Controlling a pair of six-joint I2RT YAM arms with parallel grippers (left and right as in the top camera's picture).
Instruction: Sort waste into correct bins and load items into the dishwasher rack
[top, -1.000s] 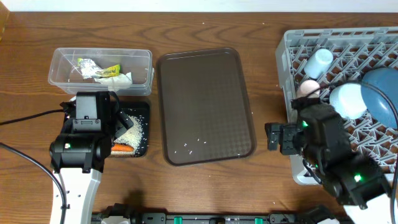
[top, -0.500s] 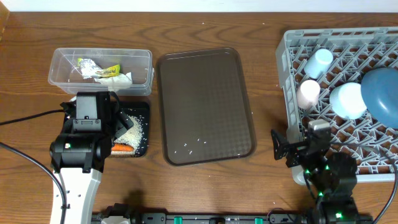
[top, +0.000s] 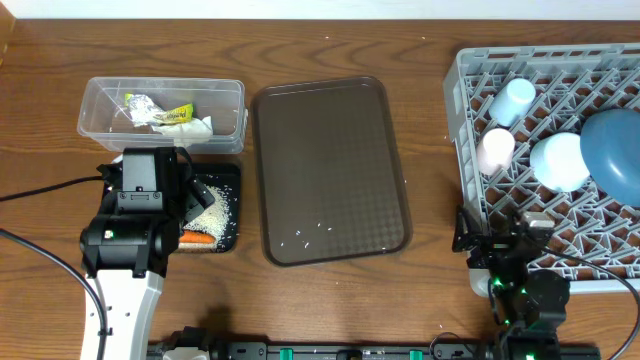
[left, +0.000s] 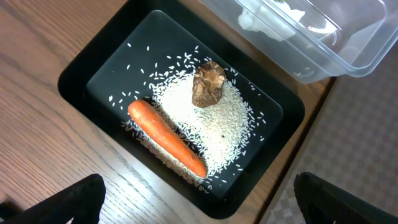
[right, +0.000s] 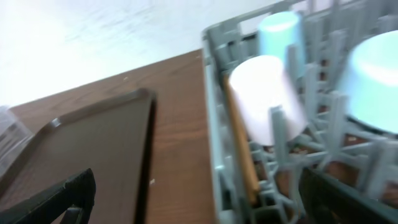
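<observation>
Everything looks sorted, but there is room for trouble. A few white rice grains (top: 310, 233) lie on the near end of the dark brown serving tray (top: 330, 170), and pinching them up may only smear them around. The heap of rice sits in the shallow black rectangular tray (left: 81, 74) with the orange carrot (left: 166, 138) and the brown food lump (left: 208, 84); a careless dip there would scatter it over the tabletop.

On the right, the arm sits tight against the near left corner of the light grey plastic rack (top: 470, 120), so a swing could shove it and rattle the white cup (top: 496, 150), light blue cup (top: 513, 100), small pale blue bowl (top: 560, 162) and large dark blue bowl (top: 615, 145). The wooden chopsticks (right: 239, 143) along its left wall could slip through.

Left jaws: spread wide above the black tray, holding nothing, touching nothing. Right jaws: equally wide, empty, beside the rack's wall.

The crumpled white napkins (top: 190, 125) and silver and yellow-green wrapper (top: 170, 115) rest in the clear plastic tub (top: 100, 95).
</observation>
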